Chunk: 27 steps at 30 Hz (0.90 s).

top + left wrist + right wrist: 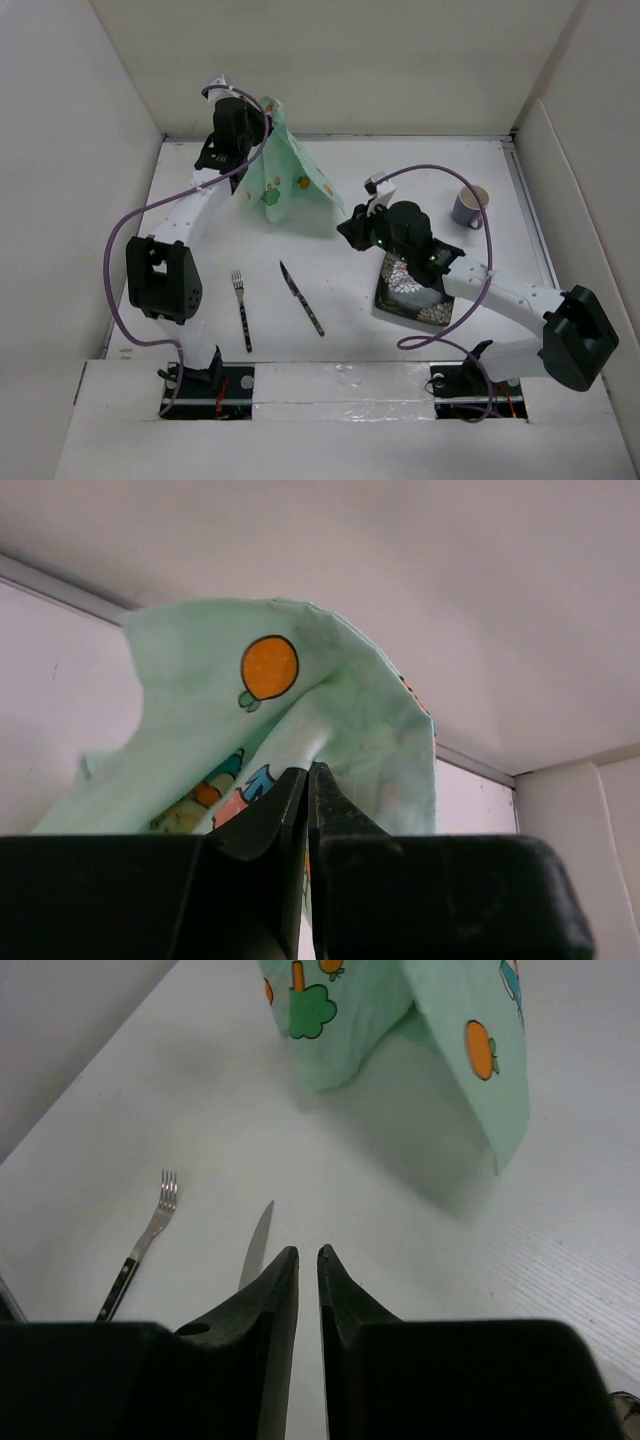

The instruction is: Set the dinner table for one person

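The left end effector [307, 772] is up at the far left of the bench [400, 170], clenched on a fold of the mint-green cartoon-print placemat [285, 180]. The cloth hangs from it like a small tent, its lower edges down near the bench surface; I can't tell whether they touch.

The right end effector [308, 1252] hovers over the middle of the bench, just right of the cloth's low corner. Its fingers are drawn together with only a sliver between them, and they grasp nothing.

Nearer the arm bases, a fork [241, 310] and a knife [301, 297] lie side by side but apart. To their right sits a dark square plate with a floral print [400, 290], partly under the right arm. A lavender mug [470, 206] stands at the far right.
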Motion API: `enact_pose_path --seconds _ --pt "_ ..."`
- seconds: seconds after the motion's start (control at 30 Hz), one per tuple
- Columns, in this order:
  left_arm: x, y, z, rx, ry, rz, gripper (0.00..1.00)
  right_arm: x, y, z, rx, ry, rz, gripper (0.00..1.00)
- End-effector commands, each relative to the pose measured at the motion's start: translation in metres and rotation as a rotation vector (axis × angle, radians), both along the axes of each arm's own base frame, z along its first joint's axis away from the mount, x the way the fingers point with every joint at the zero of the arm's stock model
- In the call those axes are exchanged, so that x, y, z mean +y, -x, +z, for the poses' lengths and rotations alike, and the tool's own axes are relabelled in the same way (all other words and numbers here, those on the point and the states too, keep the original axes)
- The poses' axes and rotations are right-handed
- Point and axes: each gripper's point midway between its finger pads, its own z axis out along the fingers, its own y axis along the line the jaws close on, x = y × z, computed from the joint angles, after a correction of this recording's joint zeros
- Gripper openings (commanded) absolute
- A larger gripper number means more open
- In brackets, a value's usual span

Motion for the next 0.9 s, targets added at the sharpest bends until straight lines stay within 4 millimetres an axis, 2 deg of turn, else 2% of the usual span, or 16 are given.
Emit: enact_pose_path --seconds 0.0,0.03,0.1,0.17,0.23,0.27,0.3,0.37,0.47,0.5,0.53,0.6,0.7,0.73,0.8,0.87 --pt "-0.003 -0.002 -0.003 -0.002 -0.021 -0.024 0.0 -0.008 -0.015 0.036 -0.062 -0.027 -0.06 0.22" --pt "-0.01 -0.01 -0.013 0.028 -0.046 -0.04 0.0 -0.007 -0.019 0.043 -0.071 -0.033 -0.069 0.28" --pt "-0.024 -0.016 -0.025 0.064 -0.055 -0.085 0.0 -0.009 -0.027 0.039 -0.053 -0.016 -0.097 0.37" --pt "-0.048 -0.026 -0.043 0.086 -0.094 -0.108 0.0 -0.01 -0.037 0.038 -0.048 -0.009 -0.137 0.54" --pt "-0.072 -0.038 -0.067 0.129 -0.122 -0.148 0.0 -0.013 -0.051 0.021 -0.024 0.035 -0.188 0.64" --pt "-0.091 -0.039 -0.071 0.137 -0.126 -0.18 0.0 -0.012 -0.056 0.021 -0.018 0.045 -0.202 0.65" --pt "-0.103 -0.041 -0.08 0.15 -0.131 -0.206 0.0 -0.015 -0.061 0.002 0.029 0.088 -0.222 0.66" --pt "-0.126 -0.054 -0.09 0.153 -0.149 -0.235 0.02 -0.014 -0.067 -0.01 0.048 0.113 -0.24 0.69" --pt "-0.149 -0.07 -0.102 0.154 -0.213 -0.262 0.31 -0.015 -0.075 -0.034 0.089 0.139 -0.261 0.7" --pt "-0.15 -0.071 -0.103 0.158 -0.239 -0.279 0.5 -0.017 -0.079 -0.04 0.097 0.139 -0.275 0.7" --pt "-0.15 -0.071 -0.099 0.167 -0.254 -0.284 0.56 -0.017 -0.081 -0.053 0.118 0.157 -0.281 0.67" --pt "-0.136 -0.066 -0.09 0.162 -0.291 -0.24 0.66 -0.018 -0.087 -0.059 0.129 0.154 -0.292 0.59" --pt "-0.096 -0.04 -0.067 0.098 -0.31 -0.157 0.67 -0.022 -0.1 -0.071 0.148 0.143 -0.297 0.28" --pt "-0.075 -0.019 -0.058 0.061 -0.285 -0.117 0.67 -0.02 -0.108 -0.066 0.147 0.128 -0.294 0.18" --pt "-0.051 0.002 -0.057 0.043 -0.257 -0.042 0.65 -0.019 -0.115 -0.085 0.182 0.16 -0.297 0.16" --pt "-0.014 0.033 -0.074 0.052 -0.222 0.049 0.63 -0.014 -0.126 -0.086 0.193 0.163 -0.291 0.25"
